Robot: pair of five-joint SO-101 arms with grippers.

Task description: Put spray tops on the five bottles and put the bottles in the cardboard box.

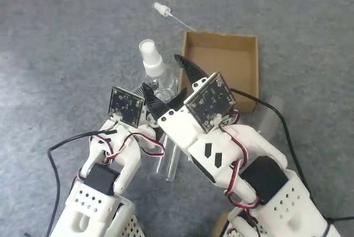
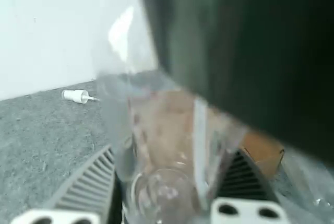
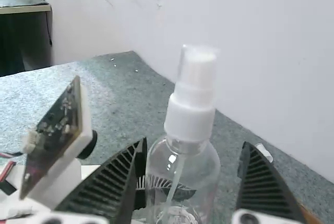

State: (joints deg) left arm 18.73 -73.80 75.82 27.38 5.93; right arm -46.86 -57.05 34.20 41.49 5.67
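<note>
From the high view you see the bottle held upright above the middle of the grey mat, just beside a side wall of the cardboard box. It has a white spray top on it. Your right gripper has one black jaw on each side of the bottle, so I think it is there to set the top right. The box is bare inside, so no bottle is packed yet. A loose spray top lies near the far edge of the mat, well apart from the arms. Other bottles lie flat toward the near edge, and your arms hang over them and block the way. In the left wrist view your left gripper looks clenched on the bottle's clear body, low down, and I think it keeps the bottle steady. The other arm's dark jaw hides much of what is behind. In the right wrist view your right gripper is released, with jaws wide and a gap beside the bottle. The left arm's camera board sits close by, so mind you do not bump it.
</note>
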